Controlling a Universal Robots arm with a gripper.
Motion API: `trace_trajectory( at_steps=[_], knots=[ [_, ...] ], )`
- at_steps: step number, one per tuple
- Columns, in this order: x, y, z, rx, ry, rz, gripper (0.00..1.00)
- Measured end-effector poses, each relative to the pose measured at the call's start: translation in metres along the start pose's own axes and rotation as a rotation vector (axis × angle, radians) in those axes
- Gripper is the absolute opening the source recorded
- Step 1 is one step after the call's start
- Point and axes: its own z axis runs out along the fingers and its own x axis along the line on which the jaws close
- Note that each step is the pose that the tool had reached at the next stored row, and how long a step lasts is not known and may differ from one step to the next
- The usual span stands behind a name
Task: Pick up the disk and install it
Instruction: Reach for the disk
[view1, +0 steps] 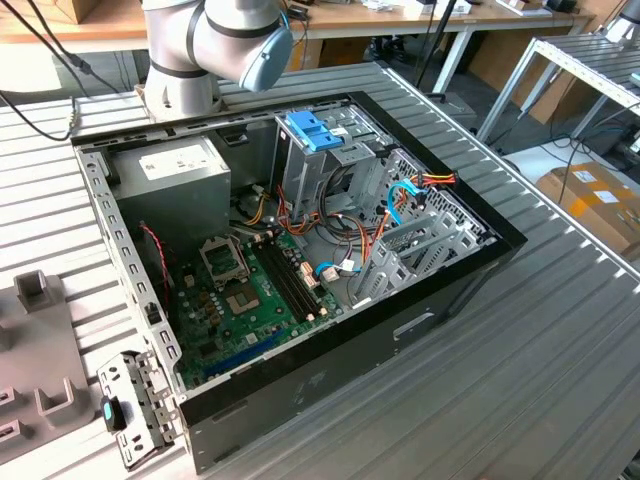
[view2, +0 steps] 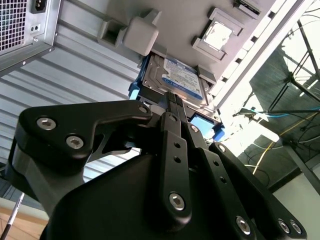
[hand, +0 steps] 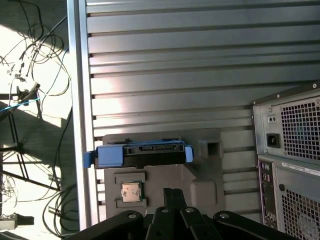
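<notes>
The disk (hand: 142, 154) is a grey-silver drive in a bright blue carrier frame, resting in a slot of a grey moulded tray (hand: 200, 180) on the ribbed metal table. In the second wrist view its white and blue label (view2: 176, 79) faces the camera. My gripper (hand: 173, 192) hangs a short way off the disk, over the tray, with its two black fingers pressed together and nothing between them. Seen in the second wrist view, the gripper (view2: 171, 97) points at the disk's near edge.
A small square chip (hand: 131, 191) sits in the tray beside the disk. The open computer case (view1: 470, 255) holds a blue latch (view1: 313, 130), a grey power-supply box (view1: 170, 165) and a green board (view1: 240, 300). The case's rear panel (hand: 292, 150) stands close by; the table edge (hand: 75, 100) runs past the tray.
</notes>
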Motion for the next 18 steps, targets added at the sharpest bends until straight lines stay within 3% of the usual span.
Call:
trace_trajectory(
  at_steps=[3,6,12,14,18],
  knots=[
    [0.0056,0.0004,0.0007,0.0000,0.0001,0.000,0.11],
    [0.0180,0.0019,0.0014,0.0003,0.0005,0.000,0.11],
    [0.0303,0.0200,0.0049,0.0021,0.0059,0.000,0.11],
    [0.0339,0.0223,0.0055,0.0032,0.0089,0.000,0.11],
    [0.0340,0.0223,0.0056,0.0040,0.0101,0.000,0.11]
  ],
)
